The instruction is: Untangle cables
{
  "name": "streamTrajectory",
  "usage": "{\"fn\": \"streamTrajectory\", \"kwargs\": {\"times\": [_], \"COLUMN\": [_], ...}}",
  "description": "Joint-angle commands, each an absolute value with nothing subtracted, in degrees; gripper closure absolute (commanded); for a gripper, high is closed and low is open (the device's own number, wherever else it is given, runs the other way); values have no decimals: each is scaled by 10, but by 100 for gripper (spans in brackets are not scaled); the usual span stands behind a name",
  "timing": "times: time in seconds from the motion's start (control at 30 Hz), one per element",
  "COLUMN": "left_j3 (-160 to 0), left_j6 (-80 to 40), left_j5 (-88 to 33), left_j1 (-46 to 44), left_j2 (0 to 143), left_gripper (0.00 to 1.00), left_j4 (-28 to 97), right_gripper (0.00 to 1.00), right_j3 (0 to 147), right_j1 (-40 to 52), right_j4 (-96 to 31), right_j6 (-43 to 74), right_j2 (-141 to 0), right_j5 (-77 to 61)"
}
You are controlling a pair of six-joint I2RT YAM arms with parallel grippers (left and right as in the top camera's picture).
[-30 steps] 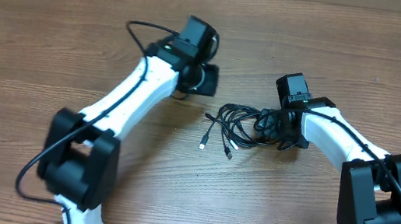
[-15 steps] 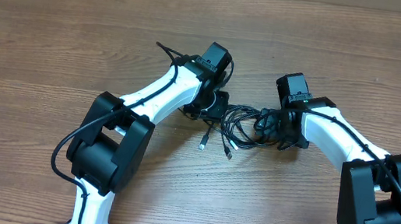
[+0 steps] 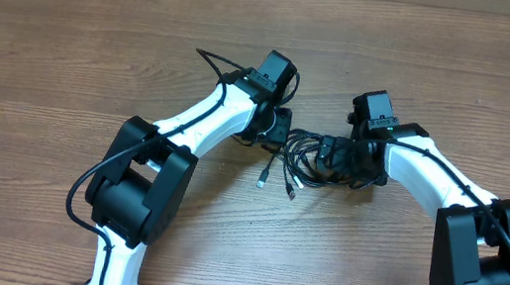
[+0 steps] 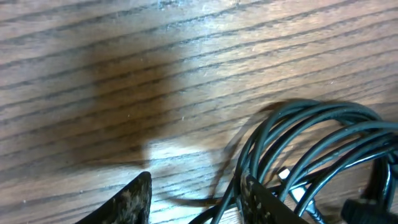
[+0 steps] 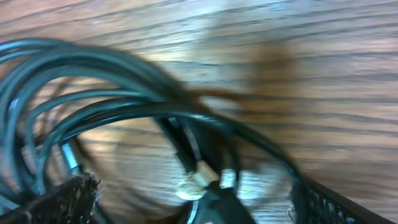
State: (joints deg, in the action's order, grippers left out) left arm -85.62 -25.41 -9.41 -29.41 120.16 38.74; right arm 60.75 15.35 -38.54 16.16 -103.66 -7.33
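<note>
Finding: the left arm has come down and its end effector (image 3: 279, 128) now sits at the left edge of the cables (image 3: 308, 155). A second ago it was already close to them.

The cables lie as one bunch of black loops around the middle of the bench, between the two end effectors. Two silver-tipped plugs (image 3: 261, 178) trail toward the near edge. The bunch shows little displacement over the interval.

Left end effector (image 4: 196, 194): jaws partly apart and low over the wood. One thin strand crosses the gap and the main loops lie against the right-hand fingertip (image 4: 258, 199). Nothing is clamped.

Right end effector (image 3: 340, 161): at the right end of the bunch, and its jaws have spread to full width. In the wrist view its fingertips (image 5: 65, 196) straddle several loops and a connector plug (image 5: 199, 177) without pinching any.

Assessment: both arms are now positioned on opposite ends, but neither has a grip. Separation has not begun and the tangle stands intact.
</note>
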Motion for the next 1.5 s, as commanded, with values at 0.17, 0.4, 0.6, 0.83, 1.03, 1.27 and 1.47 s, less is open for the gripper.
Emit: {"fn": "streamTrajectory", "kwargs": {"times": [0.17, 0.4, 0.6, 0.83, 1.03, 1.27, 1.47], "left_j3": [-855, -912, -947, -947, -946, -948, -948], "left_j6": [-264, -279, -281, -300, -304, -287, -265], "left_j5": [-101, -103, -103, -57, -36, 6, -13], "left_j1": [-309, -296, -300, -325, -344, -329, -298], "left_j2": [1231, 1230, 1230, 1251, 1291, 1304, 1304], "left_gripper": [54, 54, 52, 52, 53, 89, 87], "left_j4": [362, 423, 460, 444, 446, 479, 504], "right_gripper": [2, 2, 2, 2, 2, 2, 2], "right_j3": [600, 600, 600, 600, 600, 600, 595], "right_j1": [154, 154, 154, 154, 154, 154, 154], "right_j4": [-386, -386, -376, -378, -380, -379, -377], "right_j6": [149, 149, 149, 149, 149, 149, 149], "right_j2": [-1048, -1048, -1048, -1048, -1048, -1052, -1072], "right_j5": [-125, -125, -125, -125, -118, -11, 2]}}
